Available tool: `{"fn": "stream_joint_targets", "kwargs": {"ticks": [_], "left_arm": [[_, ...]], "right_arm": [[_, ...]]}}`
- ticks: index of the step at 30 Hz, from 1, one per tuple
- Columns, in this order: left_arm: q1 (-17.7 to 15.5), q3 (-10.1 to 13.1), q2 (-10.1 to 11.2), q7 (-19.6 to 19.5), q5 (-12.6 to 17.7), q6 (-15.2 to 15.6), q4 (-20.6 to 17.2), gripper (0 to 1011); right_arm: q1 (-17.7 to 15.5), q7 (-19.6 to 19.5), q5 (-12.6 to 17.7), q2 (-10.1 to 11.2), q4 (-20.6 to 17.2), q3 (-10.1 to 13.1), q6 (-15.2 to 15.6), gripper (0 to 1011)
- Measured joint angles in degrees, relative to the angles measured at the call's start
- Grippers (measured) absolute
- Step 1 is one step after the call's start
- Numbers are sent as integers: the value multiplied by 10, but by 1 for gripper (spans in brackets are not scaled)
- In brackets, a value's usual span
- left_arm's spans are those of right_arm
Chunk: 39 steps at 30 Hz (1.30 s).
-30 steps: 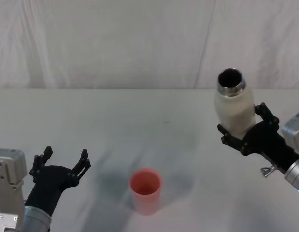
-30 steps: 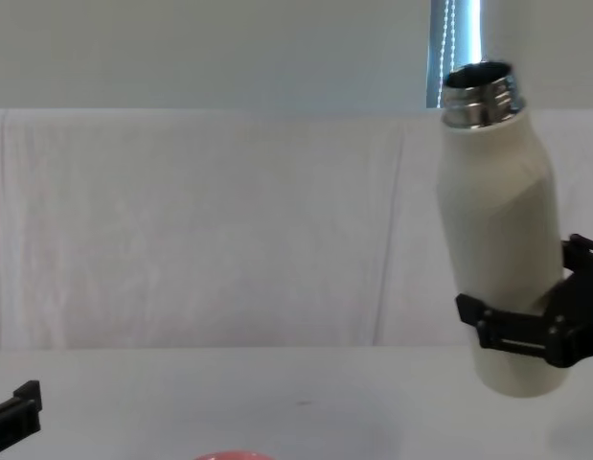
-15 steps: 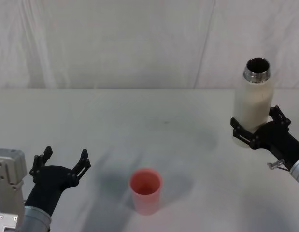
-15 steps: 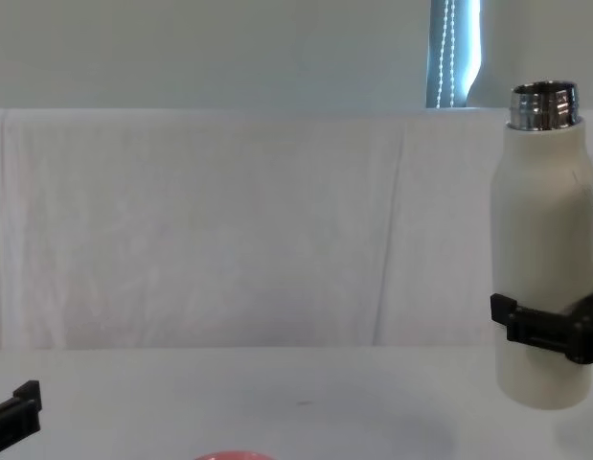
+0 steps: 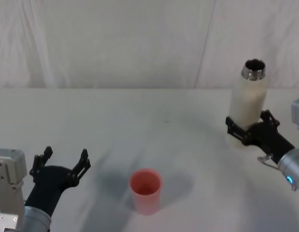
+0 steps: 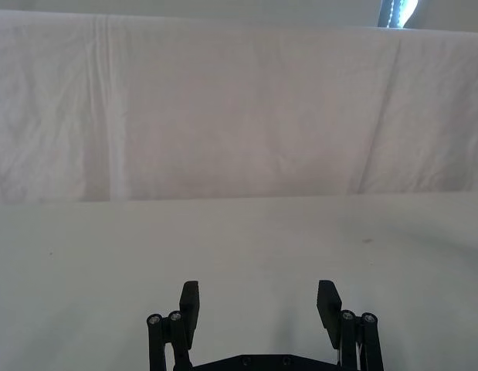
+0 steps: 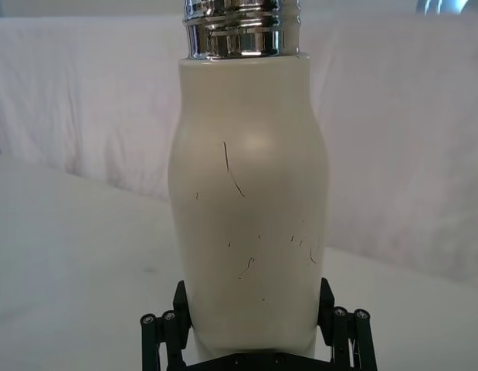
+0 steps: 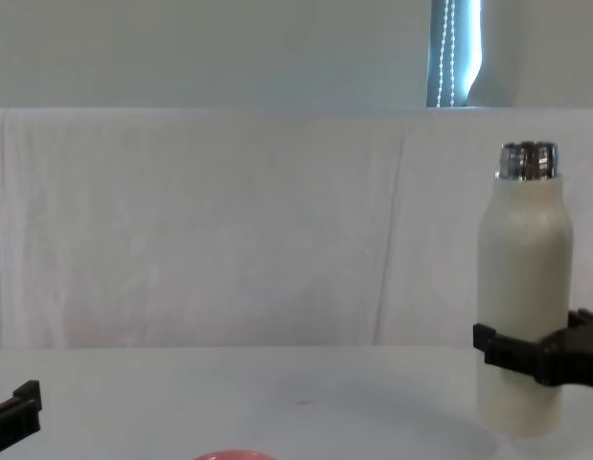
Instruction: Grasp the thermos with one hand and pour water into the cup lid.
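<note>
From the head view the whole layout reads at once: the tall cream-white matte thermos (image 5: 248, 107) with its shiny threaded steel neck is held upright above the far right of the white table (image 5: 139, 121), the black boxy right gripper (image 5: 246, 131) clamped around its lower body, while the small round pink-red cup lid sits near the front centre, well apart from the bottle. The chest view gives the side profile instead, with the thermos (image 8: 522, 297) straight up, the right gripper's (image 8: 535, 356) fingers pinching it low on the body, and only the curved rim of the cup lid at the bottom edge. The right wrist view brings the thermos (image 7: 246, 209) close enough to show fine dark scratches on the matte coating (none visible from the other cameras). The left gripper (image 5: 62, 162) rests at the near left, fingers spread wide with nothing between them; the left wrist view confirms the gap (image 6: 260, 305).
</note>
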Motion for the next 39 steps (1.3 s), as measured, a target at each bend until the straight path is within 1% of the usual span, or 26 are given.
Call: {"fn": "stream_joint_targets", "kwargs": {"ticks": [3,13,17,27,37,38,39], "left_arm": [[0,0,0,0,0,0,0,1001],[0,0,0,0,0,0,0,1001],[0,0,0,0,0,0,0,1001],[0,0,0,0,0,0,0,1001],[0,0,0,0,0,0,0,1001],[0,0,0,0,0,0,0,1001],[0,0,0,0,0,0,0,1001]], "right_arm": [[14,5,14,-6,29,1,11,962],[27,5,31,-9,59,-1,27,962],[29,5,34,-9,64,-3,33,962],[31,3,36,-7,68,-9,32,962],[31,2,35,-6,68,-8,32,960],[31,2,35,-6,68,-8,32,963],[31,2,35,-6,68,-8,33,993]]}}
